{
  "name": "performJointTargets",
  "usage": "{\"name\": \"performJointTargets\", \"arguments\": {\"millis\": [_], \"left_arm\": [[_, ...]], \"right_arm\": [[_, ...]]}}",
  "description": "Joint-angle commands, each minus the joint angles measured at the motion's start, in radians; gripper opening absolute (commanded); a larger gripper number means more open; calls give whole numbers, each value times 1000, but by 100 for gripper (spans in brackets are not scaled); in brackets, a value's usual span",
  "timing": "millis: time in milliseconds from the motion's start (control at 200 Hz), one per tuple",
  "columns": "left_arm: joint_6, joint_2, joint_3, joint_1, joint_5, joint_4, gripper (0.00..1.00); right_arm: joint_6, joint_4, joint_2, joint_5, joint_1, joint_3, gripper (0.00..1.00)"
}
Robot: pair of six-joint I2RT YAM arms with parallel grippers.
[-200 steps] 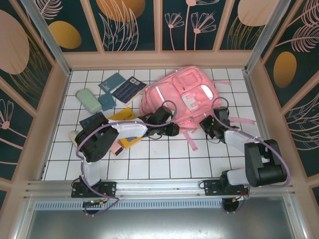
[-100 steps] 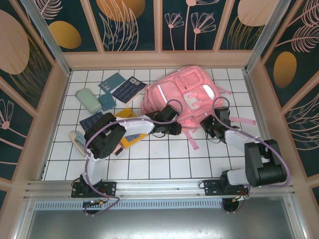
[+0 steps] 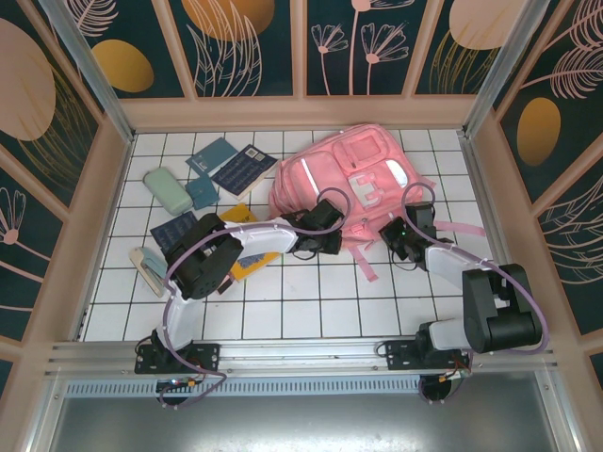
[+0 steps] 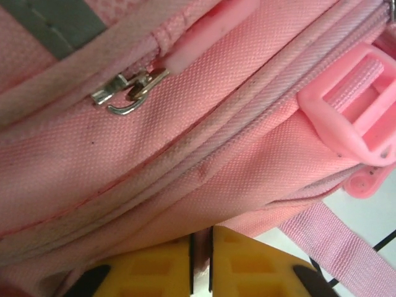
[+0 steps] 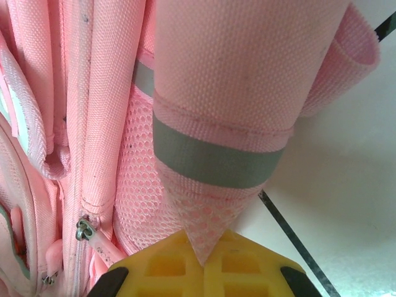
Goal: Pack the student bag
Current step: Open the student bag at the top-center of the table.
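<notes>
The bag lies flat on the tiled counter, front up, with straps trailing off its near and right edges. The left gripper sits at the bag's near edge, toward its left side. In the left wrist view its 2 yellow pads are all but clenched, with a thin dark slit between them. Their tips are against the bag's bottom seam, but I cannot tell whether they pinch fabric. Above them on the bag are a metal zip pull and, to its right, a pink buckle. The right gripper is at the bag's near right corner, its jaws clenched on a point of the bag's mesh just below a grey stripe. Left of the bag lie blue booklets, near it, and a mint case, well apart.
</notes>
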Motion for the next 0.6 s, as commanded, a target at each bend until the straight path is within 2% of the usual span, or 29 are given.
{"name": "performJointTargets", "arguments": {"millis": [0, 100, 215, 275, 320, 370, 405, 435, 475, 490, 595], "left_arm": [[-1, 34, -36, 3, 58, -15, 24], [-11, 27, -48, 4, 113, 29, 27], [-22, 27, -50, 4, 115, 43, 27], [-23, 34, -47, 4, 109, 42, 21], [-28, 38, -46, 4, 106, 44, 19], [-33, 43, -40, 3, 108, 47, 4], [-39, 46, -37, 3, 109, 52, 1], [-43, 51, -30, 3, 106, 50, 4], [-48, 66, -12, 3, 90, 25, 19], [-50, 69, 0, 4, 77, 11, 22], [-49, 115, 55, 4, 43, -62, 24]], "right_arm": [[-1, -4, -12, -34, 8, -6, 0], [2, -4, -13, -34, 7, -7, 0], [5, 0, -14, -36, 11, -14, 0], [7, 2, -16, -36, 12, -17, 0], [9, 3, -17, -36, 12, -19, 0], [8, 4, -16, -36, 13, -20, 0], [8, 3, -17, -35, 13, -20, 0], [8, 2, -18, -34, 13, -20, 0], [9, 2, -19, -34, 15, -20, 0], [8, 2, -19, -34, 14, -20, 0], [10, 4, -19, -34, 16, -23, 0]]}}
